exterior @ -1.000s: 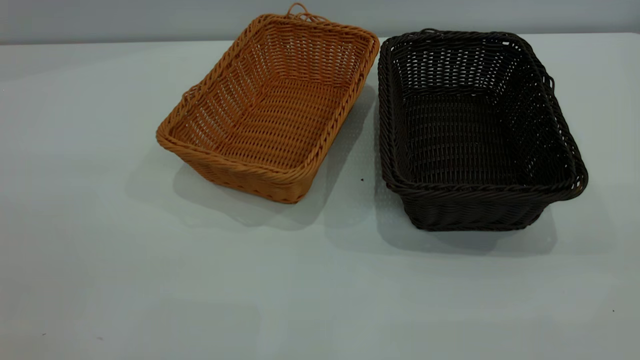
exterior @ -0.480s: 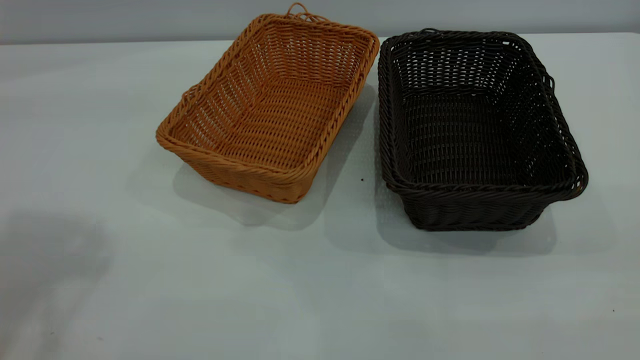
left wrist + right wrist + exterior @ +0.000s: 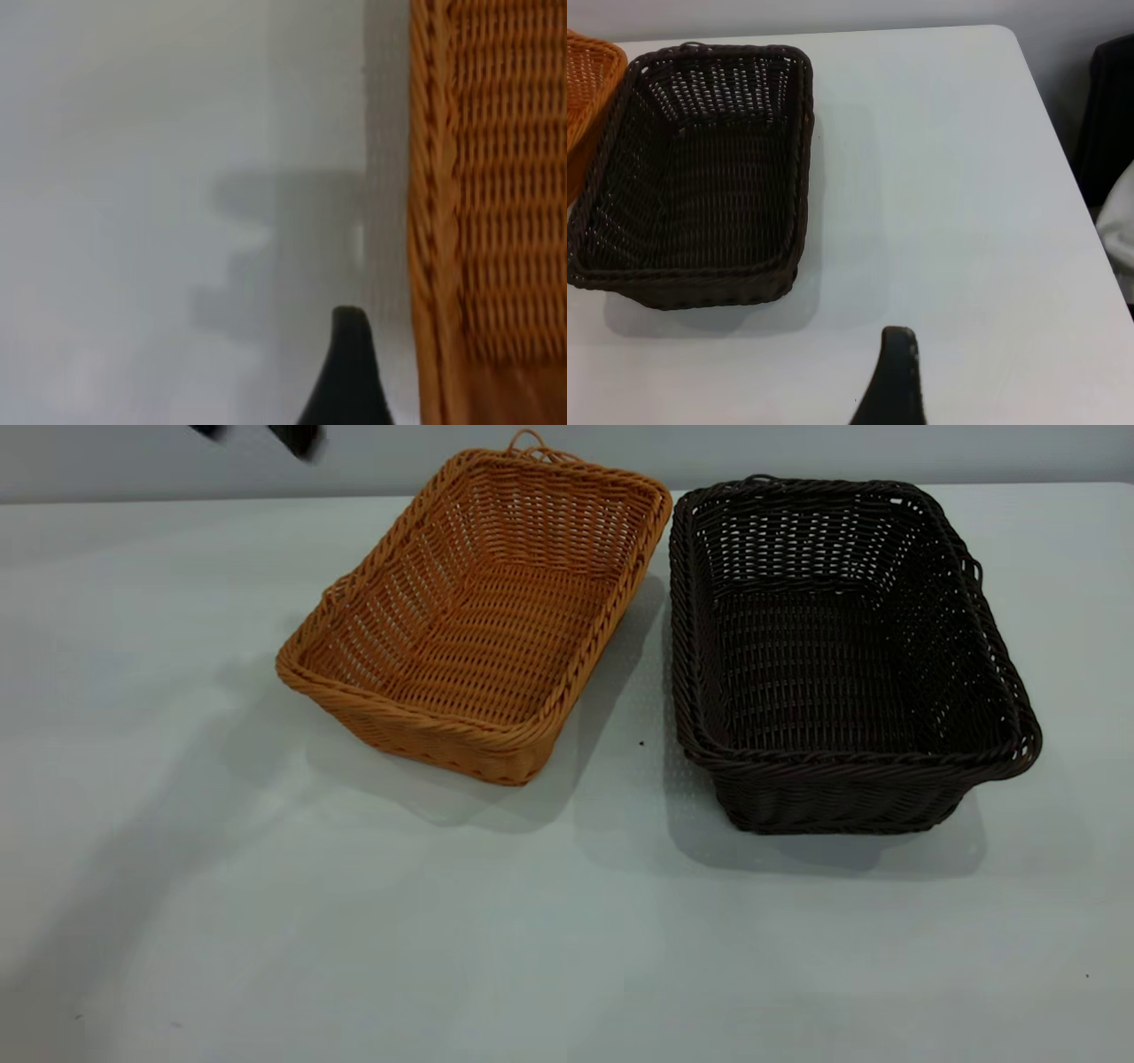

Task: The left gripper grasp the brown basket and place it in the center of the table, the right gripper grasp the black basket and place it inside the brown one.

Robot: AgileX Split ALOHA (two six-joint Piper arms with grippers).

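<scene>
Left gripper (image 3: 266, 436) blurred at exterior frame's upper left, finger state unreadable. Woven wicker rectangles: brown basket (image 3: 483, 615) beside black basket (image 3: 842, 646) on matte table (image 3: 354, 921).

Backdrop: plain grey-blue wall (image 3: 797, 452) running behind the far table edge, unmarked. Lighting: soft and diffuse, from above. Beyond the table's side edge: a dark object (image 3: 1109, 124) and a pale one (image 3: 1118, 230), neither identifiable.
</scene>
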